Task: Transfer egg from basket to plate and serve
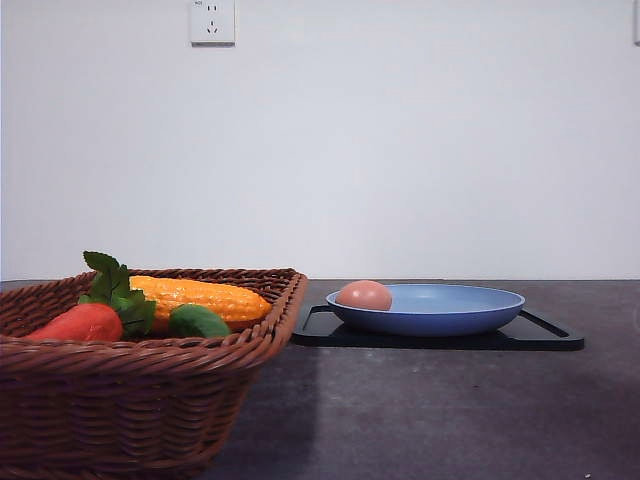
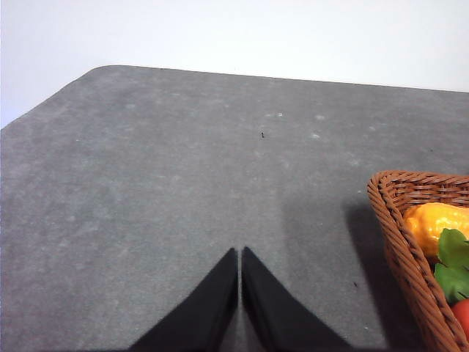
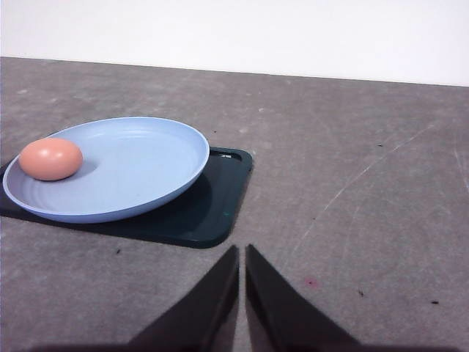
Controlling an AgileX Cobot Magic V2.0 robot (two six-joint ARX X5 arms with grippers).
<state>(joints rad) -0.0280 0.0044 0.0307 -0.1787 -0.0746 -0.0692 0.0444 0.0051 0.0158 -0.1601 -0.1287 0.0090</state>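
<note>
The pinkish-tan egg (image 1: 364,295) (image 3: 50,158) lies on the left part of the blue plate (image 1: 450,312) (image 3: 139,172), close to its rim. The brown wicker basket (image 1: 120,400) (image 2: 410,242) stands at the front left of the table, apart from the plate. My left gripper (image 2: 239,253) is shut with nothing in it, over bare table to the side of the basket. My right gripper (image 3: 242,253) is shut and empty over bare table, a short way off the tray's corner.
The plate rests on a flat black tray (image 1: 540,335) (image 3: 212,198). In the basket lie a red-orange carrot with green leaves (image 1: 85,320), a yellow corn cob (image 1: 200,297) (image 2: 440,224) and a dark green vegetable (image 1: 198,321). A white wall stands behind the table.
</note>
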